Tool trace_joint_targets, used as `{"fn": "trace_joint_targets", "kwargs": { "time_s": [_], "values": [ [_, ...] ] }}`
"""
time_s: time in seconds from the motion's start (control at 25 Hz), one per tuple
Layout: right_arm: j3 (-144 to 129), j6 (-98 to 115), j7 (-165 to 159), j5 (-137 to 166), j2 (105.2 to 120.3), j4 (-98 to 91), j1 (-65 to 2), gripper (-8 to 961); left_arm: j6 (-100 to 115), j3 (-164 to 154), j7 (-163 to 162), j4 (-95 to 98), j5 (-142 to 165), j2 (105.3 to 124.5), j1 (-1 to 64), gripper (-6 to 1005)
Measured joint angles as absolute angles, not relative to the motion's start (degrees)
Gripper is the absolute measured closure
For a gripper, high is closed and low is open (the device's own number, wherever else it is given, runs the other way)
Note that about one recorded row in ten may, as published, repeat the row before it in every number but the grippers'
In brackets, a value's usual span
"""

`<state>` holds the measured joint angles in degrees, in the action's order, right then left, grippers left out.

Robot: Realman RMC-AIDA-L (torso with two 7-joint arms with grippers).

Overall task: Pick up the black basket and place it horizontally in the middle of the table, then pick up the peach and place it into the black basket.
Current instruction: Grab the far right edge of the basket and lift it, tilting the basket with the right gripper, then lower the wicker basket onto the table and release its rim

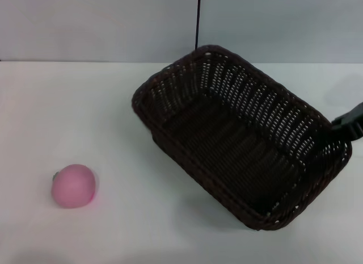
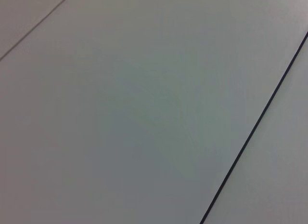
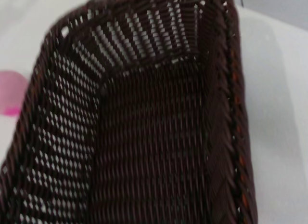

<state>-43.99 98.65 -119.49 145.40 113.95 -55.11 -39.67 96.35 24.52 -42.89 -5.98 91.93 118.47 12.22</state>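
Close under my right gripper [image 1: 347, 123] the black basket [image 1: 238, 136] lies diagonally, its rim gripped between the fingers.

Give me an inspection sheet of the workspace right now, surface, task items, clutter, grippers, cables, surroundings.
Surface: broad plain white table, bare apart from the two task items.
Basket: large dark brown-black woven basket with slotted sides, lying diagonally right of centre, nothing in it.
Peach: small round pink toy peach on the table at the robot's left, well apart from the basket.
Clutter: nothing seen.
Right gripper: black part at the basket's right end rim; fingers closed on the rim.
Left gripper: not in view; its wrist camera shows only a pale panelled surface.
Cables: thin black vertical line on the wall behind; cable or seam unclear.
Surroundings: plain pale wall.
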Motion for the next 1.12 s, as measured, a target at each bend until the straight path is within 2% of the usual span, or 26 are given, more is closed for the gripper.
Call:
{"fn": "trace_joint_targets", "kwargs": {
  "time_s": [0.36,0.6,0.76,1.12],
  "values": [
    [-43.9,99.2,-117.8,132.3,111.98,-56.1,-35.7,742,96.6,24.5,-42.9,-6.0,91.9,118.55,12.2,316],
    [-41.8,100.8,-114.6,126.8,111.38,-55.9,-34.8,743,96.7,24.5,-43.0,-6.1,91.9,118.56,12.2,317],
    [-39.7,103.9,-110.7,121.7,110.14,-55.8,-34.9,743,96.7,24.5,-43.1,-6.2,91.9,118.57,12.2,317],
    [-39.9,105.5,-99.9,119.4,109.61,-53.7,-36.7,743,96.6,24.5,-43.6,-6.9,91.9,118.57,12.2,318]
  ]
}}
